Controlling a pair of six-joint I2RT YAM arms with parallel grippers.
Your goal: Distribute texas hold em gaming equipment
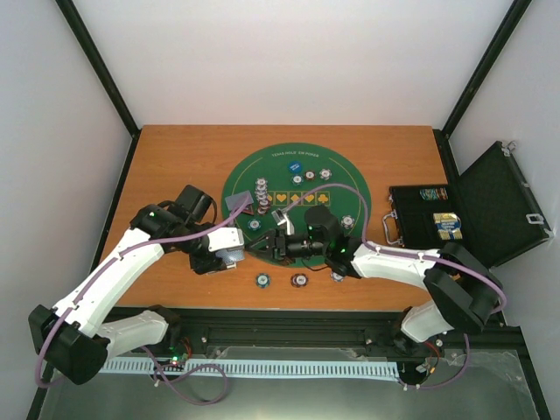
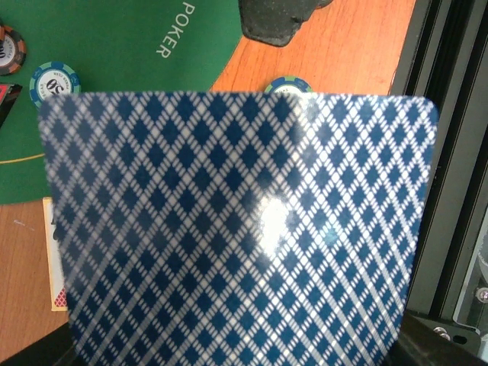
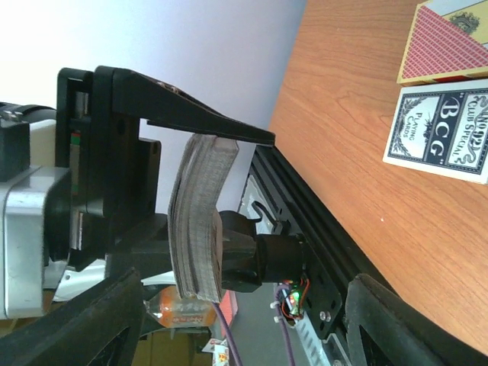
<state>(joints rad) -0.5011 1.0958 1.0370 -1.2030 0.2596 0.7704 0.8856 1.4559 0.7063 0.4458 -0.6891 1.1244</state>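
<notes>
You're in the card-dealing step: your left gripper [image 1: 221,255] is clamped on the deck of playing cards [image 2: 236,229], held off the table [image 1: 175,166] at the near-left rim of the green mat [image 1: 350,188]. The right gripper [image 1: 267,245] sits just beside it with its jaws spread and nothing in them. In the right wrist view the deck [image 3: 197,221] is pinched by its opposite edges between black fingers and bows slightly; it's a thick stack with grey layered edges. The backs are glossy with a blue-white diamond lattice and rounded corners, and there's a glare spot, so expect them to be slick. My read of the next move: bring the right fingers onto one exposed edge, nip only the outer card, slide it clear without fanning the rest, then carry it to a seat on the mat. The risk is grabbing two cards or tugging the deck loose. Poker chips [image 1: 260,188] are small round discs with striped rims; some are stacked on the mat, and three lie on the wood near you [image 1: 262,280]. The mat is round, matte and printed, and the table has a smooth wood-grain top. A printed BCG card or box [image 3: 438,130] lies flat by a red-backed one [image 3: 450,42]; I can't tell which it is. The hard black case [image 1: 490,210] is open at the right.
</notes>
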